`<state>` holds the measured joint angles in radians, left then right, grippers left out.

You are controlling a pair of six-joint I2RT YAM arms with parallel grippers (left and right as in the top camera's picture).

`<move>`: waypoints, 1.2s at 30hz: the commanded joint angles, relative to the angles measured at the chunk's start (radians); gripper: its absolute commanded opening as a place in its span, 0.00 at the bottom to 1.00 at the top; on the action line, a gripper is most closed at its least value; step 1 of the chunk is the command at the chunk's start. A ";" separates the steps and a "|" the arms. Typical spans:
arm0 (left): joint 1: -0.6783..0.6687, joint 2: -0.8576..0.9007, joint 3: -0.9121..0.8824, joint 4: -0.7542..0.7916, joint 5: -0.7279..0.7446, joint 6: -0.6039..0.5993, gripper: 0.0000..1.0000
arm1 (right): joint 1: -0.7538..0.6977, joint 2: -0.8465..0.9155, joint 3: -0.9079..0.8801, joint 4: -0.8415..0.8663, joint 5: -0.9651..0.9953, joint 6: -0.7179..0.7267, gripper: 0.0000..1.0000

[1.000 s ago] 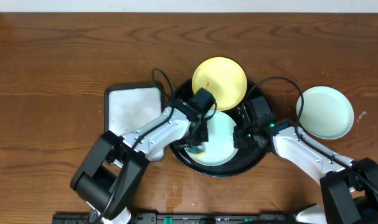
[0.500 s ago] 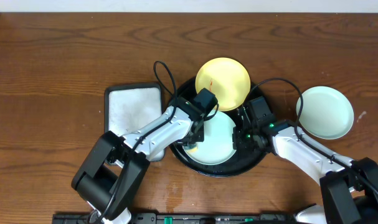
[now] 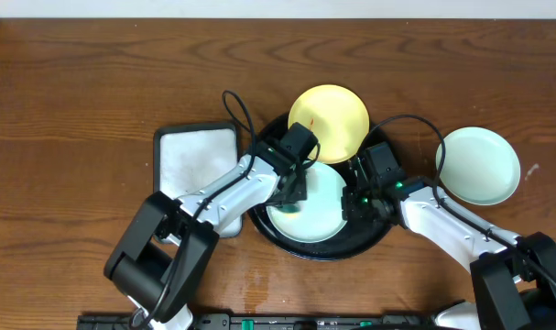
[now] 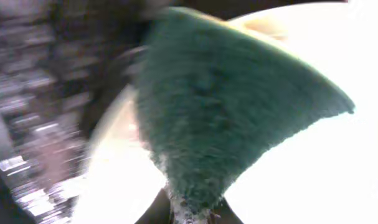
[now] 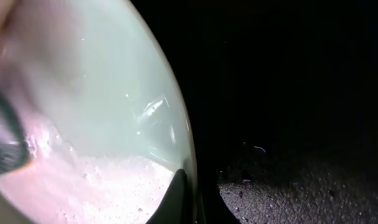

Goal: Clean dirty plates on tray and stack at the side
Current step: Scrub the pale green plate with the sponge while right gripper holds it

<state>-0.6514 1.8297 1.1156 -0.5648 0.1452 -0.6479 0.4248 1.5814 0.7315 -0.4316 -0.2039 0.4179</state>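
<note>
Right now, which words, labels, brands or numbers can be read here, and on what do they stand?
None can be read.
The plates, the black tray, the white tray and the sponge bear no writing.
Green marks on the bar at the overhead bottom edge: too small to read.

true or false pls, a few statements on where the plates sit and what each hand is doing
1. The yellow plate lies on bare wood, clear of the black tray. False: it rests over the tray's far rim.
2. The outer mint plate lies on the table, right of the tray. True.
3. The left hand holds a green sponge on the inner mint plate. True.
4. The right hand hangs wide open. False: it is shut, at the inner plate's rim.
</note>
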 commanded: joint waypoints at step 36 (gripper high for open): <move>-0.002 0.005 0.012 -0.216 -0.514 0.010 0.09 | -0.006 0.029 -0.035 -0.056 0.146 -0.021 0.01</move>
<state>-0.6968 1.8290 1.1324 -0.7532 -0.0219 -0.6922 0.4221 1.5810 0.7338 -0.4469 -0.1905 0.4175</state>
